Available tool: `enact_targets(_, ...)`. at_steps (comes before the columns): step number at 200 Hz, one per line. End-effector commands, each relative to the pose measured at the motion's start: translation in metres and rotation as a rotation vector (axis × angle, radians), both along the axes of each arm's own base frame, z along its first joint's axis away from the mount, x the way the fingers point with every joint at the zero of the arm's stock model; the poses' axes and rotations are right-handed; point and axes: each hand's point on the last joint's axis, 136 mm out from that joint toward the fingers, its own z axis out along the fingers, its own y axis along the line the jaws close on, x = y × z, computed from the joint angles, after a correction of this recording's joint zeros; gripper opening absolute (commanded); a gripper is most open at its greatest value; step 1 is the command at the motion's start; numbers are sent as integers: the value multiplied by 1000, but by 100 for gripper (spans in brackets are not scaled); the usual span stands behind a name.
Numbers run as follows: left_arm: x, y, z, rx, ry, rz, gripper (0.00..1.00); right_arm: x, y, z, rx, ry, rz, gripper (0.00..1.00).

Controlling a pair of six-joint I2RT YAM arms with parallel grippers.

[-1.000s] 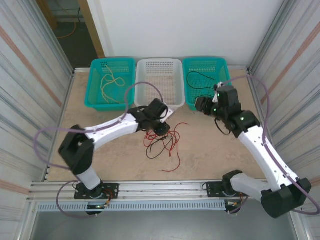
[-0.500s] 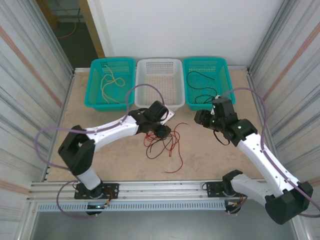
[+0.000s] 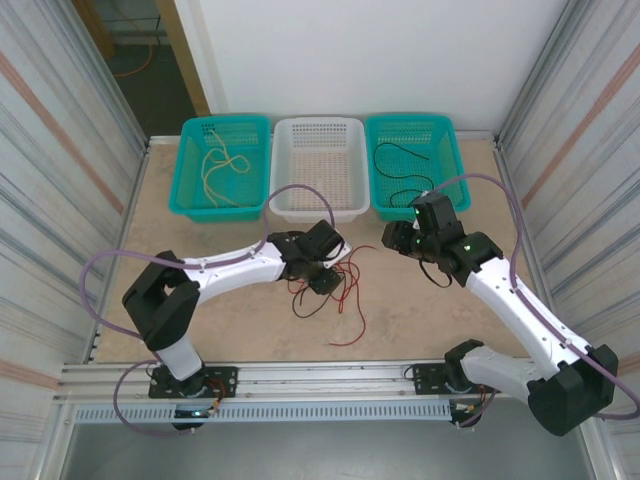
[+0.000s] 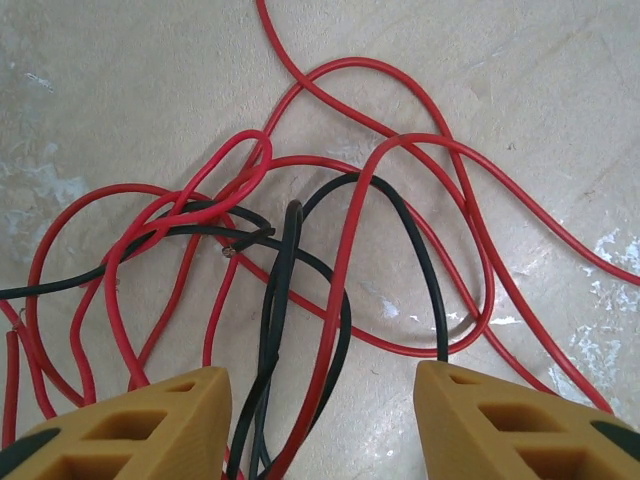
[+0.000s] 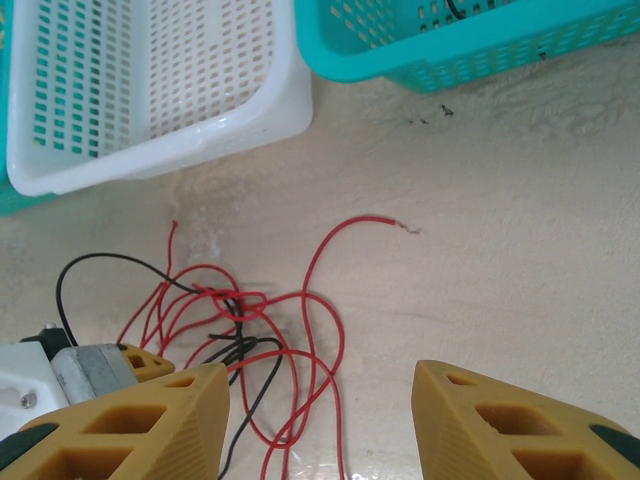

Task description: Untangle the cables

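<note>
Table [image 3: 190,240]: a knot of red and black cables [image 3: 335,285] is seen lying at its middle, judged not yet separated.
Left green basket [image 3: 225,120]: a yellow cable [image 3: 222,165] is laid inside, judged done.
Right green basket [image 3: 410,119]: a black cable [image 3: 405,150] is laid inside.
Left gripper [image 4: 320,385]: fingers are held apart astride the knot, with nothing clamped.
Right gripper [image 5: 320,385]: fingers are apart beside the knot, and nothing is held.

My fingers [image 4: 130,430] are orange-yellow. Under them the red cables [image 4: 400,140] and black cables [image 4: 280,300] lie on a light tan table [image 4: 90,70] with white blotches. The middle basket [image 3: 318,122] is white, full of tiny holes. The two side baskets [image 3: 225,120] are teal. One has a pale yellow cable [image 3: 222,165]. My arms [image 3: 230,268] are white and black, with lilac hoses [image 3: 290,188].
</note>
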Motion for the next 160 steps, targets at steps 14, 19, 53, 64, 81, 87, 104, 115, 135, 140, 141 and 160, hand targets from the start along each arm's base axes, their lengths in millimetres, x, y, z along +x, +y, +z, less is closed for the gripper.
enact_targets(14, 6, 10, -4, 62, -42, 45, 46, -1, -5, 8, -1, -25, -29, 51)
enact_targets(19, 8, 11, -4, 73, -54, 49, 45, -1, -5, 9, -1, -27, -28, 51)
enact_targets(53, 13, 12, -6, 102, -95, 68, 39, 0, -7, 14, -9, -41, -34, 51)
enact_targets(64, 13, 10, -3, 98, -109, 68, 35, 0, -7, 15, -6, -41, -34, 51)
enact_targets(81, 16, 8, 1, 84, -128, 76, 31, 0, -7, 18, 1, -47, -34, 51)
enact_targets(87, 17, 8, 3, 80, -136, 80, 29, 0, -7, 19, 2, -50, -34, 51)
enact_targets(104, 19, 6, 15, 63, -161, 86, 23, -1, -9, 19, -8, -54, -38, 51)
enact_targets(115, 19, 3, 27, 34, -177, 86, 20, -1, -10, 17, -13, -48, -39, 51)
enact_targets(135, 20, 0, 50, -34, -213, 97, 15, -2, -10, 17, -13, -50, -40, 51)
enact_targets(140, 20, 0, 55, -49, -226, 100, 13, -2, -10, 17, -12, -51, -39, 51)
enact_targets(141, 20, 0, 56, -51, -228, 102, 12, -2, -10, 17, -12, -51, -39, 51)
enact_targets(160, 22, 1, 78, -103, -266, 119, 0, -2, -10, 21, -1, -66, -37, 51)
